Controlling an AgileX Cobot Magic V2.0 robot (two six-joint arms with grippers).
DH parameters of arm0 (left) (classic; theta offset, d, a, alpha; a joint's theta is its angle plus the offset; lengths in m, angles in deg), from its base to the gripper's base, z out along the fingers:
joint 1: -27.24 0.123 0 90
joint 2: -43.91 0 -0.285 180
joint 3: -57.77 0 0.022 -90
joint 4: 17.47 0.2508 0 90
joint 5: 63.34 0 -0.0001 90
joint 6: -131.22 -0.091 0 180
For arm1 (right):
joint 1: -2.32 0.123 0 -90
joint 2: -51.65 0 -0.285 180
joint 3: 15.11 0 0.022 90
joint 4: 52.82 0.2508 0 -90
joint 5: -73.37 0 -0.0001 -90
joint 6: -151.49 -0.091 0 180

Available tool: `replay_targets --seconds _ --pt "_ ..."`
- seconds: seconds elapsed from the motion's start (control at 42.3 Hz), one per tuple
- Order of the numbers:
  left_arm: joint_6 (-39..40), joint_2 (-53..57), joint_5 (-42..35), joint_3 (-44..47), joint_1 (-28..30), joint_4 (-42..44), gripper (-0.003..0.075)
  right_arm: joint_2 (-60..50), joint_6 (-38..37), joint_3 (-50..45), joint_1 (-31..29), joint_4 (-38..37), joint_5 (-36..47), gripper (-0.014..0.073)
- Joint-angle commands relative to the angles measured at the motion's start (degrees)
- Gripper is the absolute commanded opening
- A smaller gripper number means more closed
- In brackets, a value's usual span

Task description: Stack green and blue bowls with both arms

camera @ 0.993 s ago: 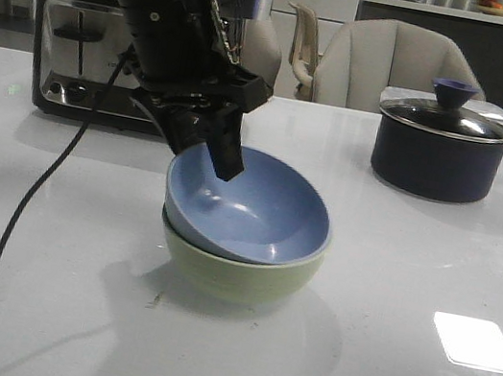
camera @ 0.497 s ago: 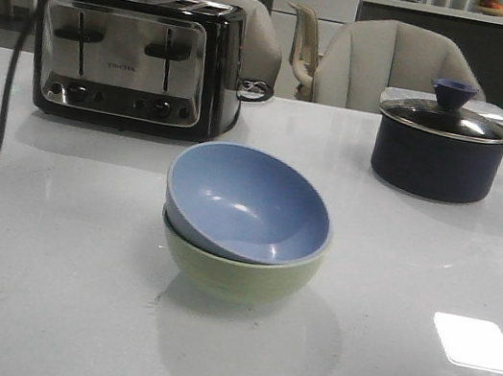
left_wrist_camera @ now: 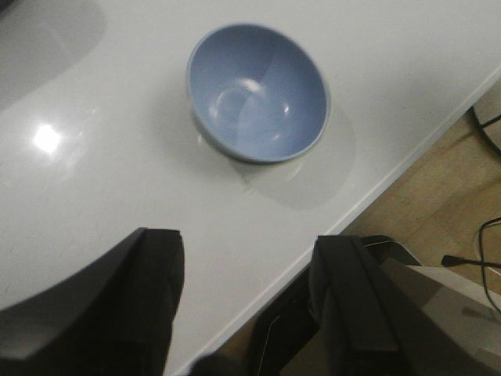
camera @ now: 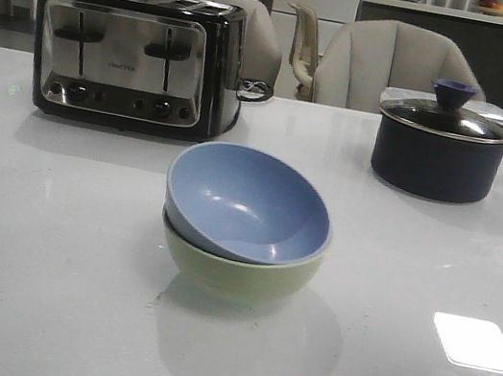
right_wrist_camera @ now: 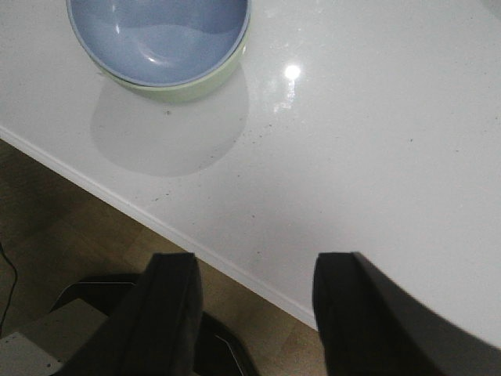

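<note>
The left gripper hangs with fingers spread wide and empty above the desk edge, bare white surface lying between it and the bowls; the right gripper is likewise wide and empty over that edge. Well ahead of both, the blue bowl sits tilted inside the green bowl.
</note>
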Motion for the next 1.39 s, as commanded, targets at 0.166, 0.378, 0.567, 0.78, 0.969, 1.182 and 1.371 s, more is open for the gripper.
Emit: replay_targets --seconds 0.166,0.378,0.567,0.78,0.969,1.182,1.371 --pt "6.9 16.3 -8.4 12.8 0.2 4.6 0.0309 -0.4 -0.3 1.5 -0.3 -0.2 3.3 0.0444" --pt "7.2 28.3 -17.5 23.4 0.2 3.2 0.0309 -0.4 -0.2 1.5 -0.3 -0.2 3.2 0.0444" --pt "7.2 32.5 -23.3 29.5 0.2 1.7 0.0309 -0.4 -0.2 1.5 -0.3 -0.2 3.3 0.0444" --pt "7.2 32.4 -24.9 30.6 0.2 1.7 0.0248 -0.4 -0.2 1.5 -0.3 -0.4 3.2 0.0293" --pt "7.2 32.4 -26.1 30.6 0.2 1.7 0.0097 -0.4 -0.2 1.5 -0.3 -2.4 3.2 0.0091" --pt "7.2 32.4 -26.2 30.6 0.2 1.7 0.0099 -0.4 -0.2 1.5 -0.3 -4.4 3.3 0.0042" --pt "7.2 32.4 -26.2 30.6 0.2 1.7 0.0099 -0.4 -0.2 1.5 -0.3 -4.9 3.2 0.0042"
